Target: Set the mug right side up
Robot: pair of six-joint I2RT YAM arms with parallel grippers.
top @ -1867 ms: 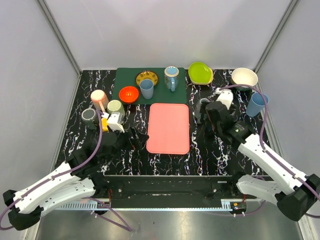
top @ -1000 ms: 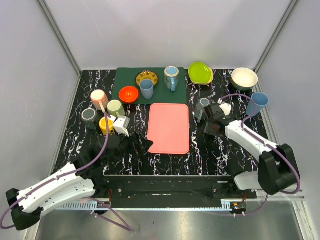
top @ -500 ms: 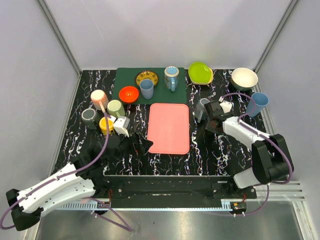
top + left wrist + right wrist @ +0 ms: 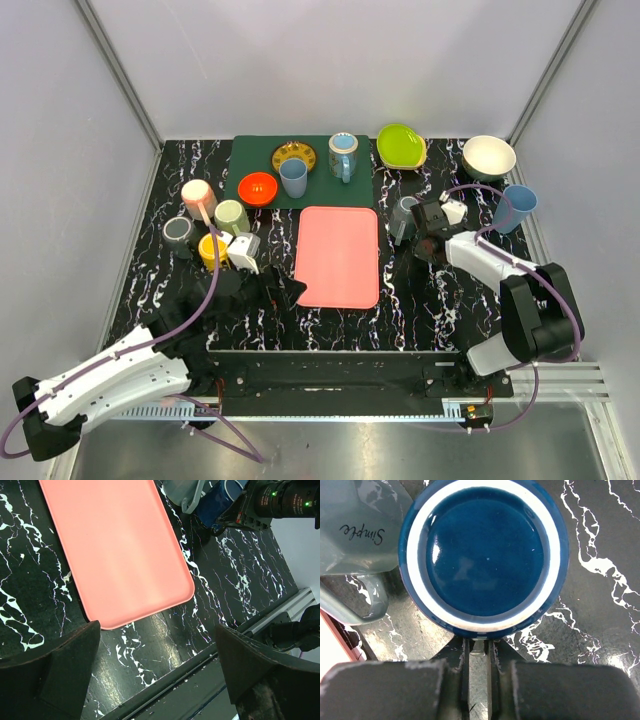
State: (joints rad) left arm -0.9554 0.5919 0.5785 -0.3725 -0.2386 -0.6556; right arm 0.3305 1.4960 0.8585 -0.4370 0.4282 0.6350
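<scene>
In the right wrist view the dark blue mug (image 4: pixel 485 555) stands upside down, its base with a white foot ring facing me. My right gripper (image 4: pixel 477 647) is shut on the mug's handle, a thin pale strip pinched between the two fingers. In the top view the right gripper (image 4: pixel 424 232) sits just right of the pink tray and covers the mug. The left wrist view shows the blue mug (image 4: pixel 219 502) at its top edge. My left gripper (image 4: pixel 160 680) is open over the table's front edge, holding nothing; in the top view the left gripper (image 4: pixel 283 287) sits at the tray's near left corner.
A grey mug (image 4: pixel 355 535) marked "Simple" touches the blue mug's left side. The pink tray (image 4: pixel 338 255) lies mid-table. At the back sit a green mat (image 4: pixel 250 160) with dishes, a green bowl (image 4: pixel 401 146) and a white bowl (image 4: pixel 489 156). A light-blue cup (image 4: pixel 515 205) stands right; several cups (image 4: pixel 205 215) stand left.
The right gripper has closed on the blue mug's handle, and the right arm has folded in closer to the mug. The left arm has stayed still.
</scene>
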